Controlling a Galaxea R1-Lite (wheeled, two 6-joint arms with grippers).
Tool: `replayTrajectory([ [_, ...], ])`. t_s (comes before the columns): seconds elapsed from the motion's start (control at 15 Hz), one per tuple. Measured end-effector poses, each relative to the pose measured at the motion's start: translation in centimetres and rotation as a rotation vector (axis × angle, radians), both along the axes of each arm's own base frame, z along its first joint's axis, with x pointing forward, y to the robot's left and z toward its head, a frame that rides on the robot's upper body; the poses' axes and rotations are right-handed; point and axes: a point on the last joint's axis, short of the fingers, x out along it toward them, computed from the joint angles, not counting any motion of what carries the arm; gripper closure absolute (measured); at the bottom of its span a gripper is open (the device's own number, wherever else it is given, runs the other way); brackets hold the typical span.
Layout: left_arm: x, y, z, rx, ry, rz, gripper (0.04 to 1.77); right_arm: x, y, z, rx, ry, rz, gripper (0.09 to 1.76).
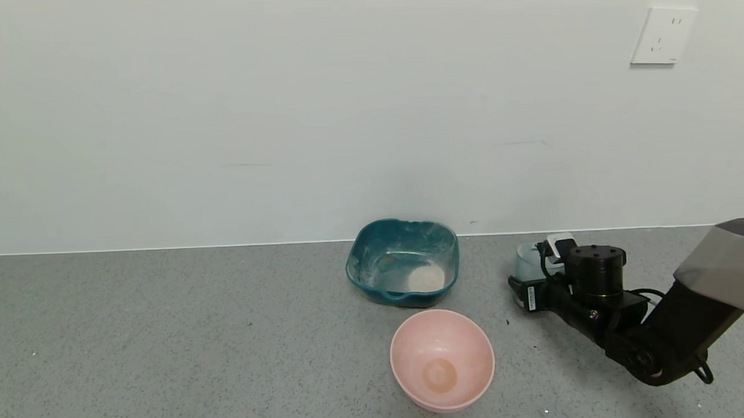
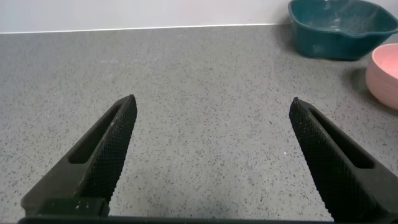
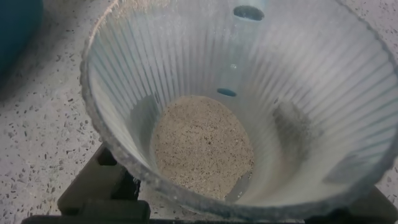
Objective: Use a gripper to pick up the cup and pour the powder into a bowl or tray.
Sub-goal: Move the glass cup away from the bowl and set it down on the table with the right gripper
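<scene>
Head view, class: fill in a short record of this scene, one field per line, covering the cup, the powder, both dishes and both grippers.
cup: ribbed, translucent, upright on the counter, right of the teal dish
powder: small heap in the cup; another pale heap in the teal dish
teal dish: by the wall, dusty inside
pink bowl: nearer than the teal dish, no powder heap
right gripper: at the cup; closed around it
left gripper: open over bare counter, holding nothing
</scene>
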Motion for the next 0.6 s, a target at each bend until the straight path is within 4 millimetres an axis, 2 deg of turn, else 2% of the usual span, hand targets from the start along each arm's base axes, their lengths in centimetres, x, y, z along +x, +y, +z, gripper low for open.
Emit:
replayTrajectory([
  [0.13,0.00,0.00,0.00,0.000,0.000,0.000,0.05,0.02,-0.03,-0.06,0.000,0.002,0.000,0.48],
  [0.27,0.00,0.00,0.00,0.000,0.000,0.000,0.05,-0.01,-0.06,-0.11,0.000,0.004,0.000,0.39],
  [0.6,0.00,0.00,0.00,0.000,0.000,0.000,0.05,-0.11,-0.12,-0.23,-0.003,0.013,-0.001,0.27],
])
